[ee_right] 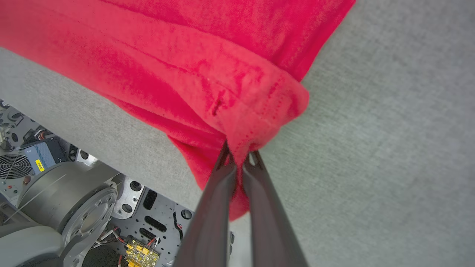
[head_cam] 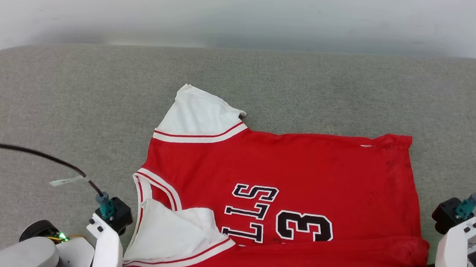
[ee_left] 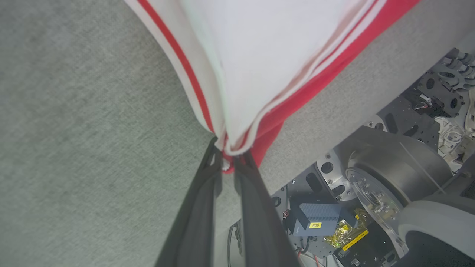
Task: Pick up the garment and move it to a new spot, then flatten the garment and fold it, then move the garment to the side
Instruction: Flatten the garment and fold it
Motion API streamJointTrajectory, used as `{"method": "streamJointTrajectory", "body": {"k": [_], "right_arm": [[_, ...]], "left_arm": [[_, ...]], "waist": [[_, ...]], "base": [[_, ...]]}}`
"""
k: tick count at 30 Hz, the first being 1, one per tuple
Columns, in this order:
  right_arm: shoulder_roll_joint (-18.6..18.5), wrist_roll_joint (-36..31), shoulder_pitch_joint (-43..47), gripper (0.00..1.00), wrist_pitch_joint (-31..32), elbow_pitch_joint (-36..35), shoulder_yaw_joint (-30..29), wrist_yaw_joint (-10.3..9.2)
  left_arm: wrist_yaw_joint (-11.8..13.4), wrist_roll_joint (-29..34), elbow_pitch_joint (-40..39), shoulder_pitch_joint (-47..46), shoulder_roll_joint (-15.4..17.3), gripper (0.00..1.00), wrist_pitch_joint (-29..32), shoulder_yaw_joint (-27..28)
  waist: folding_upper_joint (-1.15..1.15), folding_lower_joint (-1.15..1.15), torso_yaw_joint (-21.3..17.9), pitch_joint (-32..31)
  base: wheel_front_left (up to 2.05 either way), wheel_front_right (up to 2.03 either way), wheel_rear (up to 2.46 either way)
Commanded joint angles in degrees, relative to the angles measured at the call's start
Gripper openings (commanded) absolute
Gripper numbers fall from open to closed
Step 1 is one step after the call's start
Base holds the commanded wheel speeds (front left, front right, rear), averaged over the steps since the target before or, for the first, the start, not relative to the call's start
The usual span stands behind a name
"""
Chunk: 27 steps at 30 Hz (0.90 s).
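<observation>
The garment (head_cam: 285, 183), a red jersey with white sleeves and black lettering, lies spread sideways on the grey cushioned surface (head_cam: 56, 95), collar to the left. Its near edge is doubled up over the front. My left gripper (ee_left: 229, 157) is shut on the garment (ee_left: 259, 55) at the near white sleeve's striped corner. My right gripper (ee_right: 239, 157) is shut on a bunched corner of the garment's (ee_right: 207, 70) red hem. In the head view, the left wrist (head_cam: 107, 229) sits at the garment's near left corner and the right wrist (head_cam: 454, 249) at its near right corner.
The cushion's front edge runs just under both grips; below it the robot's base (ee_left: 371, 193), with wheels and wiring, shows in the wrist views. A black cable (head_cam: 31, 154) with a white tag trails over the cushion at left. A pale wall (head_cam: 246, 12) stands behind.
</observation>
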Motion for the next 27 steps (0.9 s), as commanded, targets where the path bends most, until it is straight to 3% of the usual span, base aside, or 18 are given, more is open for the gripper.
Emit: {"method": "streamJointTrajectory", "body": {"k": [1, 3, 4, 5, 6, 10, 17, 21, 27], "right_arm": [[0.70, -0.64, 1.00, 0.00, -0.59, 1.24, -0.65, -0.05], [1.04, -1.10, 1.36, 0.00, -0.88, 1.80, -0.66, -0.05], [1.50, -1.10, 1.77, 0.04, -1.25, 2.14, -0.91, -0.05], [1.98, -1.12, 1.95, 0.95, -1.81, 2.42, -1.43, -0.05], [2.33, -1.52, 1.93, 1.00, -2.54, 2.49, -1.94, -0.05], [2.27, -3.39, 1.47, 1.00, -7.44, 0.96, -5.10, -0.05], [5.66, -13.07, 0.00, 1.00, -26.01, -0.23, -18.11, -0.05], [10.56, -20.97, 1.14, 1.00, -35.62, -1.41, -26.45, -0.04], [18.92, -32.39, 5.25, 1.00, -45.14, -6.55, -38.95, -0.05]], "left_arm": [[0.63, -0.22, 1.26, 1.00, -0.42, 0.00, 0.07, -0.35], [0.78, -0.29, 1.64, 0.96, -0.63, 0.00, -0.01, -0.28], [0.83, 0.07, 1.88, 0.61, -0.82, 0.65, -0.59, -0.01], [0.90, 0.26, 2.16, 0.11, -0.95, 1.00, -1.05, 0.32], [0.63, 0.54, 2.17, -0.35, -0.90, 1.00, -1.25, 0.44], [-0.06, 1.60, 1.37, -2.98, 0.25, 1.00, -1.90, 1.86], [-0.15, 5.49, 0.03, -8.89, 2.61, 1.00, -7.14, 6.23], [0.12, 7.00, 2.95, -12.28, 0.59, 1.00, -11.30, 8.84], [0.11, 10.55, 9.39, -18.68, -3.09, 1.00, -14.47, 10.76]], "waist": [[0.00, 0.00, 0.21, 0.33], [0.00, 0.00, 0.31, 0.39], [0.00, 0.00, 0.41, 0.34], [0.00, 0.00, 0.51, 0.25], [0.00, 0.00, 0.63, 0.03], [0.00, 0.00, 0.87, -1.32], [0.00, 0.00, -0.17, -2.12], [0.00, 0.00, -1.18, -0.83], [0.00, 0.00, -2.92, 2.74]], "base": [[0.00, 0.00, 0.00], [0.00, 0.00, 0.00], [0.00, 0.00, 0.00], [0.00, 0.00, 0.00], [0.00, 0.00, 0.00], [0.00, 0.00, 0.00], [0.00, 0.00, 0.00], [0.00, 0.00, 0.00], [0.00, 0.00, 0.00]]}}
